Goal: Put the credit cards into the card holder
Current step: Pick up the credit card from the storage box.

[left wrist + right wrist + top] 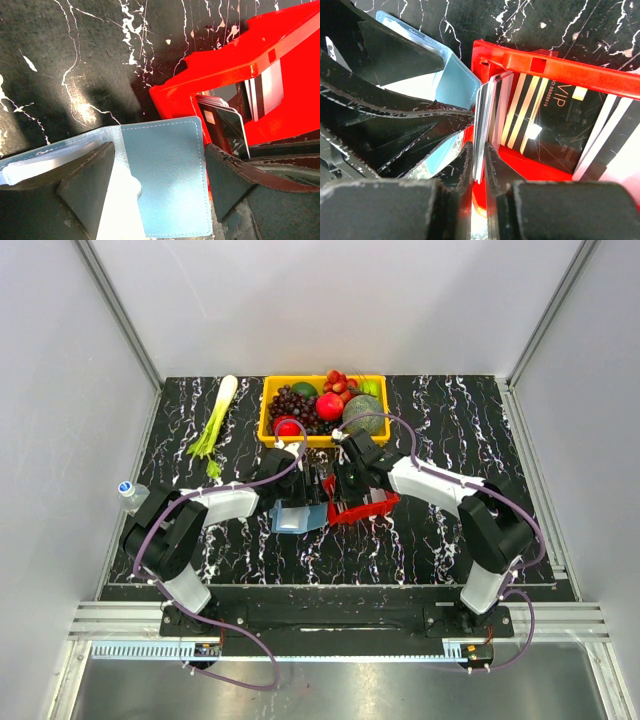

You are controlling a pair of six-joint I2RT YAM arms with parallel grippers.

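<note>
The blue card holder point(297, 517) lies open on the black marbled table, just left of the red tray point(362, 508). My left gripper point(159, 150) stands open, its fingers straddling the holder's blue flap point(167, 175). Several credit cards stand on edge in the red tray point(580, 72): a thin stack point(482, 115) at its left end and a black striped card point(560, 125) leaning behind it. My right gripper point(478, 150) reaches into the tray's left end, its jaws pressed to both sides of that thin stack. The holder's blue flap point(455, 85) shows right beside the tray wall.
A yellow basket point(268, 420) of fruit stands at the back centre, close behind both grippers. A leek point(215, 425) lies at the back left and a small bottle point(131, 494) at the table's left edge. The two grippers work almost touching.
</note>
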